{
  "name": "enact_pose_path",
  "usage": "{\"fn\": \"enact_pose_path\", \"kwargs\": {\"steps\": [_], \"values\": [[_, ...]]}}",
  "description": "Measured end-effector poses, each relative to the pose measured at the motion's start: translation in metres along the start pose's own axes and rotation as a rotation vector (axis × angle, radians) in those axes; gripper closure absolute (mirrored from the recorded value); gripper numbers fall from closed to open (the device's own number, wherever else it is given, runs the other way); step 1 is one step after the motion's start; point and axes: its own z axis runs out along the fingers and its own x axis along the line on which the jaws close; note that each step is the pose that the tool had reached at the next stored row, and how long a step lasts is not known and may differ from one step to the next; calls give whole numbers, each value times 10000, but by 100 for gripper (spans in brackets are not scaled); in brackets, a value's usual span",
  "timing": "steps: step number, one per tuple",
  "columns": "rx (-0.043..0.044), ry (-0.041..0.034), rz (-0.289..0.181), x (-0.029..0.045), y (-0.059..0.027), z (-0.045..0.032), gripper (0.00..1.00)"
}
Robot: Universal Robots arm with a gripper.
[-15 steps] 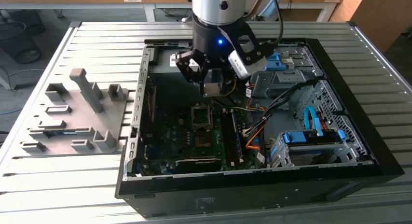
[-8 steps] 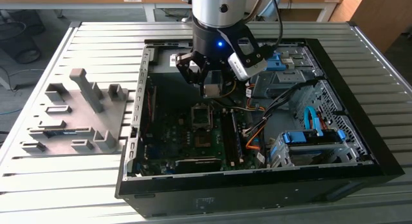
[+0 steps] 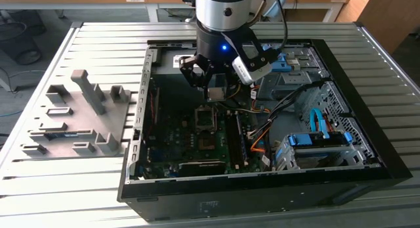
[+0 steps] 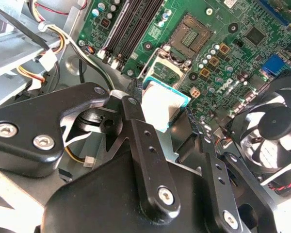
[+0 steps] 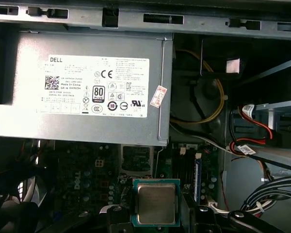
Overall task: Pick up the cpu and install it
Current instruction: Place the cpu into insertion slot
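While the jaws clench the cpu flat by its edges, the motherboard socket sits just below it, centre frame in the exterior view.

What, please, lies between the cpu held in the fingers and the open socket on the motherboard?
The socket's raised metal load frame: in the exterior view the cpu hangs above the socket with that frame between them.
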Motion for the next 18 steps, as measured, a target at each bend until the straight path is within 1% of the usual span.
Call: {"fn": "enact_pose_path", "kwargs": {"steps": [7,13,16,18], "values": [[-1,-1,0,0,-11,36,53],[0,0,-1,1,-26,93,53],[1,1,-1,2,-51,114,53],[0,0,-1,4,-84,129,53]]}}
